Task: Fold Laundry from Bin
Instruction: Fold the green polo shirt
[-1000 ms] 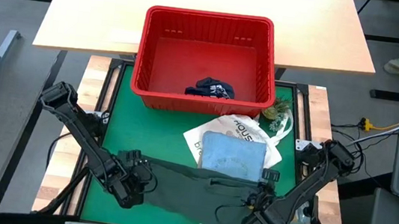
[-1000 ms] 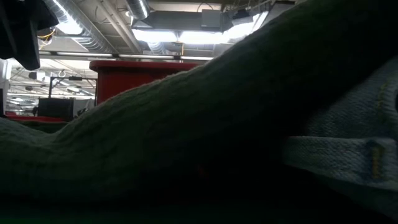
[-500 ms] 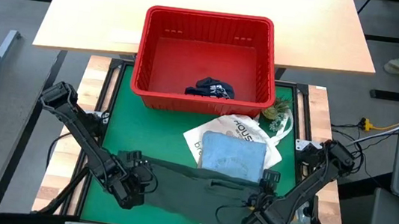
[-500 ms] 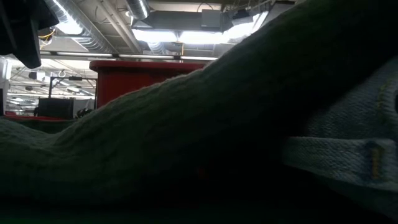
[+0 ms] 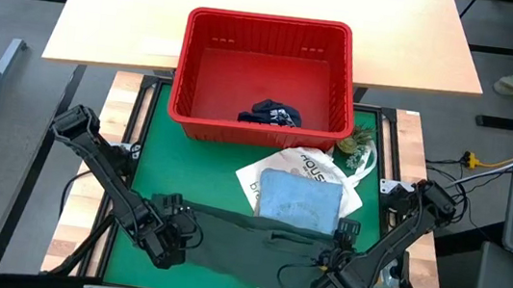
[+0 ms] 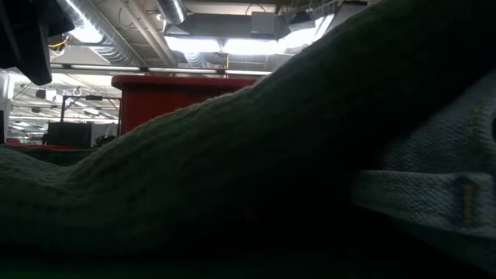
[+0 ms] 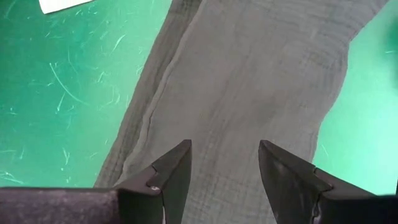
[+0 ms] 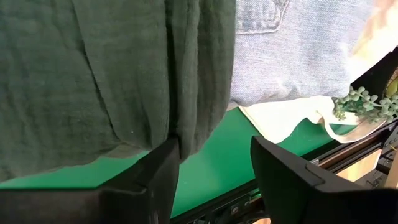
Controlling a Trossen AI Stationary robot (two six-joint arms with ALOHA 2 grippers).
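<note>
On the green mat point(image 5: 139, 150) the dark olive-green garment point(image 5: 245, 245) is spread between the released left gripper point(image 7: 224, 163) and right gripper point(image 8: 214, 163), the light blue denim garment is folded, while navy shorts point(image 5: 269, 114) are left in the red bin point(image 5: 270, 27)

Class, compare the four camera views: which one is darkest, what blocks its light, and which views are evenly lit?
Low view: darkest, as the dark olive-green woven garment fills the frame close to the lens, silhouetted against bright ceiling lights; the rectangular red plastic basket shows behind it. High view: evenly lit, soft shadows. Left wrist view and right wrist view: bright, with clear cloth weave.
</note>
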